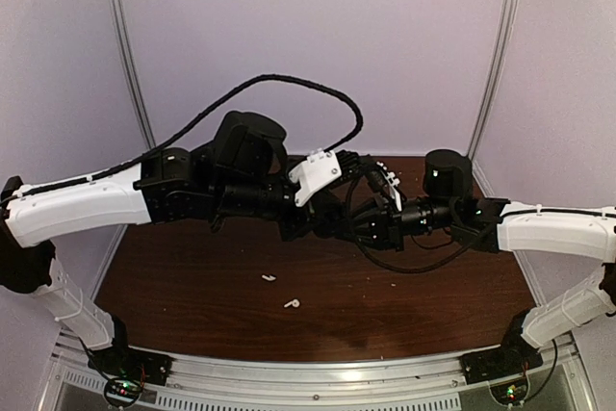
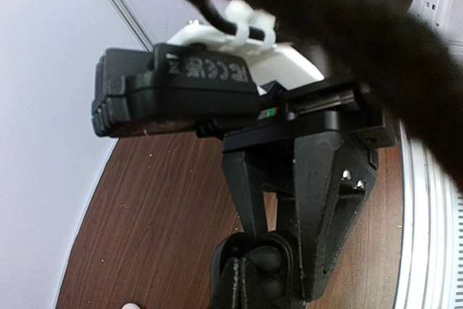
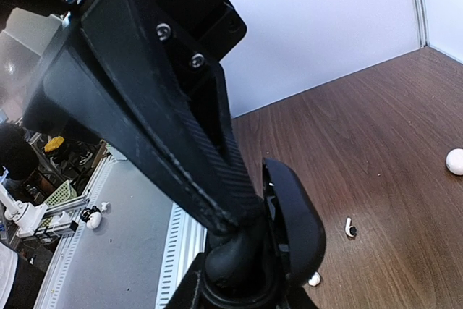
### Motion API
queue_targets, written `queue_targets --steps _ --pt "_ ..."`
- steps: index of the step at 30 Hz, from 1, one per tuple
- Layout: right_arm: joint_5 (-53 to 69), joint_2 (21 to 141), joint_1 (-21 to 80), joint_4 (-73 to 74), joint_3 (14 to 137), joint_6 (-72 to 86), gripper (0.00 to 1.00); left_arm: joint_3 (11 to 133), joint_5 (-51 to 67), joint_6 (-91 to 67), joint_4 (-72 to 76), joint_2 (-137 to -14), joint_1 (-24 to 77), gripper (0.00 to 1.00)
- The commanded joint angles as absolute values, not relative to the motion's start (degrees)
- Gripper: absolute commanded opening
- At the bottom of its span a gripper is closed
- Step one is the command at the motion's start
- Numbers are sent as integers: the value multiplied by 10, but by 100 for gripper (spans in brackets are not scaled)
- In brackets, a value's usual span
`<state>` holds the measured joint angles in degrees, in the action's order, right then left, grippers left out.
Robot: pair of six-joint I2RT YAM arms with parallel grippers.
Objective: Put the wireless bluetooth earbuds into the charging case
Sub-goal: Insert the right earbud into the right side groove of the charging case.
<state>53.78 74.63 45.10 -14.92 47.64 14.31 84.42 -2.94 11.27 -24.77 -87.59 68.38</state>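
Observation:
Both arms meet in mid-air above the brown table (image 1: 192, 286). My right gripper (image 1: 358, 223) (image 3: 253, 240) is shut on the glossy black charging case (image 2: 285, 250), which hangs over the table with its lid (image 3: 298, 222) swung open. A rounded black earbud (image 2: 265, 257) sits in the case's hollow. In the left wrist view my left gripper (image 2: 236, 287) (image 1: 327, 225) is shut, its fingers pressed together, with the tips against the case's open face right beside that earbud. I cannot tell whether a second black earbud is in the case.
Two small white stemmed earbuds (image 1: 269, 278) (image 1: 292, 303) lie on the table below the grippers; the right wrist view shows them as well (image 3: 349, 228) (image 3: 314, 278). A pale round case (image 3: 455, 161) sits further off. A black cable (image 1: 289, 84) loops above the left arm.

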Motion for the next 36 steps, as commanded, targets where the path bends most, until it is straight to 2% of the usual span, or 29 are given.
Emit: queue_targets --steps 1,29,36 --pt "532 748 451 -179 481 153 0 833 19 129 -218 -853 693 0" --pt "545 728 451 -136 500 60 0 815 37 134 -242 -861 693 0" --pt "525 728 452 -122 504 50 0 821 -21 120 -246 -869 693 0"
